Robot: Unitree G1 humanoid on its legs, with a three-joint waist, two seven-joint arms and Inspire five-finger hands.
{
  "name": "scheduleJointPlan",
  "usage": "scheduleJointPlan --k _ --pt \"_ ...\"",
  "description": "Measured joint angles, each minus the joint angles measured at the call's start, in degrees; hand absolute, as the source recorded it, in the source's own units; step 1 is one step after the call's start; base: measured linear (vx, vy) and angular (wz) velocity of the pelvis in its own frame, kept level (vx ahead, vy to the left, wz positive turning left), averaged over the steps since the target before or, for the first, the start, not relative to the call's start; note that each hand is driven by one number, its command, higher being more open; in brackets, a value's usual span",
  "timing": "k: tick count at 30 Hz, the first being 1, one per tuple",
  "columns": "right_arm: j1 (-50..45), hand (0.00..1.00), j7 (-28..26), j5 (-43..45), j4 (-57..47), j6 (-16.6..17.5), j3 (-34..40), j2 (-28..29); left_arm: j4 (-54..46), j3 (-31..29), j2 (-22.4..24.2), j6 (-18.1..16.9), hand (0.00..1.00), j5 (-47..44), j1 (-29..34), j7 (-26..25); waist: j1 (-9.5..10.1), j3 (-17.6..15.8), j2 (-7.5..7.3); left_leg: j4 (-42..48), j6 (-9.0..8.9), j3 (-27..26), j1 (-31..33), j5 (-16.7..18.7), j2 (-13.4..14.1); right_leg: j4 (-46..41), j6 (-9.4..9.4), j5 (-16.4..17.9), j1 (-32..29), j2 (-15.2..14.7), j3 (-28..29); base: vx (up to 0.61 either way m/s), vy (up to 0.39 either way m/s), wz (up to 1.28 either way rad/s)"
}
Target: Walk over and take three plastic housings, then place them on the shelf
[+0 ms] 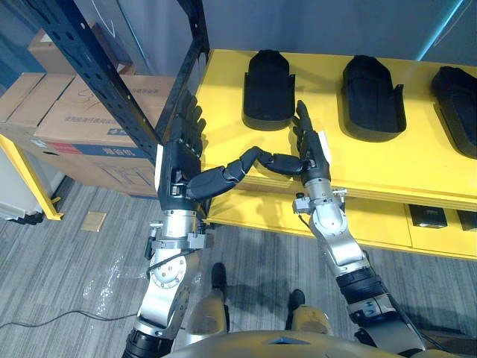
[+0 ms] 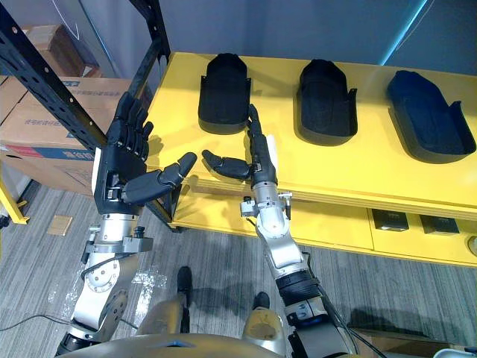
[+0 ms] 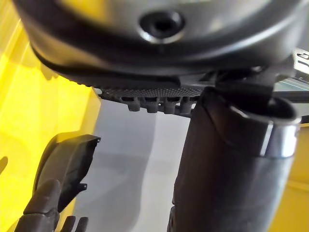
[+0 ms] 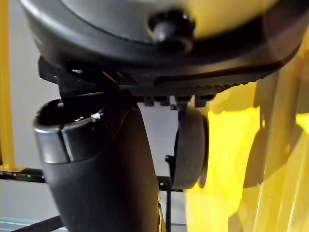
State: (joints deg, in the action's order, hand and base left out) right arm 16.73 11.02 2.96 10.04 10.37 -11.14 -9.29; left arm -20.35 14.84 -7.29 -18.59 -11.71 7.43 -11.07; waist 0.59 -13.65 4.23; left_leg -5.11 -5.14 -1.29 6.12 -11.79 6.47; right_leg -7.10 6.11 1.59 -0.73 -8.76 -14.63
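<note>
The yellow shelf (image 1: 223, 89) carries three black plastic housings in a row, each lying flat and apart from the others: the left housing (image 1: 268, 86), the middle housing (image 1: 373, 97) and the right housing (image 2: 428, 123). Under the shelf's top board, a lower board (image 1: 440, 235) holds a small dark box (image 1: 428, 216); what it is I cannot tell. At the shelf's front edge the right hand (image 1: 309, 153) stands with fingers straight and spread from the thumb, holding nothing, its fingertips just beside the left housing. The left hand (image 1: 179, 160) is at the shelf's left front corner, also with straight fingers and empty, its thumb pointing toward the right hand's thumb. A dark perforated rack post (image 1: 104, 82) rises at the shelf's left side, and beyond it stand closed cardboard boxes (image 1: 67, 119). Below the shelf is a grey plank floor (image 1: 74, 246).
</note>
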Motion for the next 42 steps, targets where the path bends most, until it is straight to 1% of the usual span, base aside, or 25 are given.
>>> scheduleJointPlan --k 6,11,15,19,26,29,31,33,34,36,37,39,40,41,42 --pt "2.4 1.00 -1.7 0.4 2.9 0.0 1.0 0.0 0.0 0.0 -0.1 0.0 1.00 -0.2 -0.3 0.7 0.15 -0.7 -0.92 0.0 0.00 0.7 0.2 -0.3 0.0 -0.9 -0.25 0.2 -0.2 -0.1 -0.5 -0.02 -0.025 0.04" --pt "2.7 1.00 -3.0 0.4 4.0 0.0 1.0 0.0 0.0 0.0 -0.1 0.0 1.00 -0.8 -0.3 0.8 0.61 -0.8 -0.91 0.0 0.04 0.9 0.3 -0.5 0.0 -0.9 -0.55 0.4 -0.2 -0.1 -0.7 -0.02 -0.020 0.02" --pt "3.3 1.00 -3.1 0.3 4.0 0.0 1.0 0.0 0.0 -0.1 -0.2 0.0 1.00 -1.2 -0.3 0.8 0.67 -1.5 -0.94 0.0 0.20 1.0 0.4 -0.4 0.0 -1.0 -0.55 0.4 -0.2 -0.1 -0.7 -0.01 -0.017 0.01" --pt "4.1 1.00 -2.5 0.2 4.0 0.0 1.0 0.0 0.0 -0.1 -0.2 0.0 1.00 -1.2 -0.3 0.8 0.67 -2.0 -1.03 0.0 0.21 1.0 0.4 -0.5 0.0 -1.0 -0.54 0.4 -0.3 -0.1 -0.7 -0.01 -0.034 0.00" --pt "4.4 1.00 1.2 -0.6 3.6 0.0 1.5 0.0 0.0 0.0 -0.2 0.0 1.00 -1.0 -0.3 0.7 0.64 -2.3 -0.98 0.0 0.01 0.9 0.4 -0.5 0.0 -1.0 -0.32 0.3 -0.3 -0.1 -0.7 0.01 -0.025 0.00" --pt "1.0 1.00 3.7 -2.2 -3.3 0.0 2.8 0.3 0.0 0.0 -0.2 0.0 1.00 0.3 -0.2 0.3 0.66 -2.3 -0.98 0.0 0.04 0.6 0.4 -0.3 0.0 -0.7 -0.28 0.3 -0.3 -0.1 -0.6 0.00 0.000 -0.02" --pt "-4.2 1.00 4.8 -2.6 -13.6 0.4 3.4 0.8 0.0 0.0 -0.2 0.0 1.00 1.1 -0.1 0.0 0.58 -2.3 -1.00 0.0 -0.02 -0.1 0.1 0.1 0.1 -0.3 -0.17 0.2 -0.3 -0.1 0.0 0.00 -0.002 -0.14" --pt "-7.5 1.00 4.7 -2.8 -19.5 1.3 3.7 0.8 0.0 0.0 -0.2 0.0 1.00 1.2 -0.1 -0.1 0.50 -2.2 -1.04 0.0 -0.02 -1.3 -0.7 0.5 0.1 0.2 0.09 0.0 0.0 -0.1 0.9 0.03 -0.014 -0.26" --pt "-8.5 1.00 4.7 -2.8 -21.1 1.7 3.9 0.8 0.0 0.0 -0.2 0.0 1.00 1.1 0.0 -0.1 0.30 -2.1 -1.04 0.0 -0.03 -1.6 -0.8 0.6 0.1 0.4 0.12 0.0 0.1 -0.1 1.1 0.04 -0.018 -0.20" --pt "-12.5 1.00 4.8 -4.1 -25.3 2.9 4.8 0.8 0.0 -0.2 -0.4 -0.1 1.00 1.1 0.0 0.4 -1.13 -1.3 -1.53 0.0 0.03 -2.0 -1.1 0.9 0.1 1.0 0.26 -0.2 0.4 -0.1 1.5 0.05 -0.019 -0.11" --pt "-13.5 1.00 4.9 -5.0 -26.0 2.9 5.3 0.8 0.0 -0.2 -0.4 -0.1 1.00 1.1 0.0 0.8 -1.20 -1.2 -1.70 0.0 0.14 -2.4 -1.5 0.9 0.2 1.2 0.32 -0.2 0.7 0.0 2.0 0.06 -0.020 -0.27" --pt "-17.1 1.00 5.9 -6.4 -27.3 2.9 7.4 0.7 0.0 -0.2 -0.4 -0.2 1.00 1.0 0.7 2.6 -1.32 -0.4 -2.28 0.0 0.19 -4.0 -3.1 1.6 0.2 1.7 0.46 -0.3 1.6 -0.1 3.2 0.07 -0.019 -0.32" --pt "-18.9 1.00 6.2 -6.8 -27.5 2.9 8.5 0.7 0.0 -0.2 -0.4 -0.4 1.00 0.9 1.5 3.9 -1.55 0.6 -2.46 0.0 0.19 -4.5 -3.4 1.9 0.2 2.3 0.56 -0.5 1.8 -0.1 3.8 0.08 -0.013 -0.31" --pt "-21.7 1.00 6.5 -7.0 -28.4 2.8 10.7 0.8 0.0 0.0 -0.4 -1.2 1.00 0.1 2.5 6.4 -2.09 1.5 -2.61 0.0 0.18 -5.4 -3.8 2.4 0.2 2.5 0.58 -0.6 1.9 -0.1 4.6 0.07 -0.006 -0.29" --pt "-23.1 1.00 6.6 -7.0 -29.1 2.8 11.8 0.9 0.0 0.1 -0.5 -1.3 1.00 -0.4 2.6 7.7 -2.28 1.7 -2.65 0.0 0.21 -5.9 -4.1 2.5 0.2 2.6 0.59 -0.6 1.9 -0.1 5.1 0.05 -0.003 -0.36"
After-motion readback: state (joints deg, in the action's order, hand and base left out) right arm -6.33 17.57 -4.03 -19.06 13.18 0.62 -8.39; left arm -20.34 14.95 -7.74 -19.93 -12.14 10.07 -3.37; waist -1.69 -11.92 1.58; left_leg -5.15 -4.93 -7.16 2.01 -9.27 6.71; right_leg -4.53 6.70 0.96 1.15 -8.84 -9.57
